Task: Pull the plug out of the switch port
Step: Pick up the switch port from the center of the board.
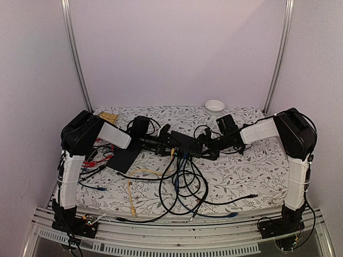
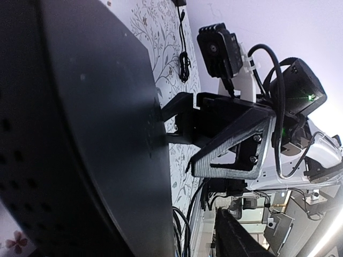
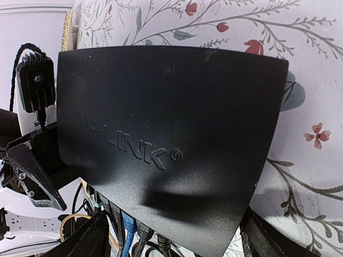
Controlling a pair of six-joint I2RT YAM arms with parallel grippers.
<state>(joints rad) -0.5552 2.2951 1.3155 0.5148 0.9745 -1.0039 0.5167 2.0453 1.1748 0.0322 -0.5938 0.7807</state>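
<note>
The switch (image 1: 185, 142) is sitting near the middle of the overhead view on the flowered table cover (image 1: 246, 171), with the two arms reaching in toward it from either side. The left gripper (image 1: 162, 142) is meeting its left end and the right gripper (image 1: 208, 144) is at its right end.

In the right wrist view the switch's matte lid, with its raised lettering, is filling most of the frame. Its socket edge is running along the bottom, where a blue plug (image 3: 127, 225) is sitting in a port beside several black plugs (image 3: 146, 235). The right claw is standing spread wide, its fingers (image 3: 88, 241) showing in the two lower corners, one at each side of that socket edge.

In the left wrist view the casing is looming so close along the left half of the frame that I cannot tell whether the left claw is spread or pinching anything.

From the switch's lower edge in the overhead view, black cables (image 1: 161, 201) and a blue cable (image 1: 181, 184) are trailing toward the bottom in loose loops. A yellow cable (image 1: 131, 194) is lying to their left. A thin black slab (image 1: 123, 158) is resting just lower left of the switch, and a white bowl (image 1: 215, 106) is sitting well above it, at the table's far edge.
</note>
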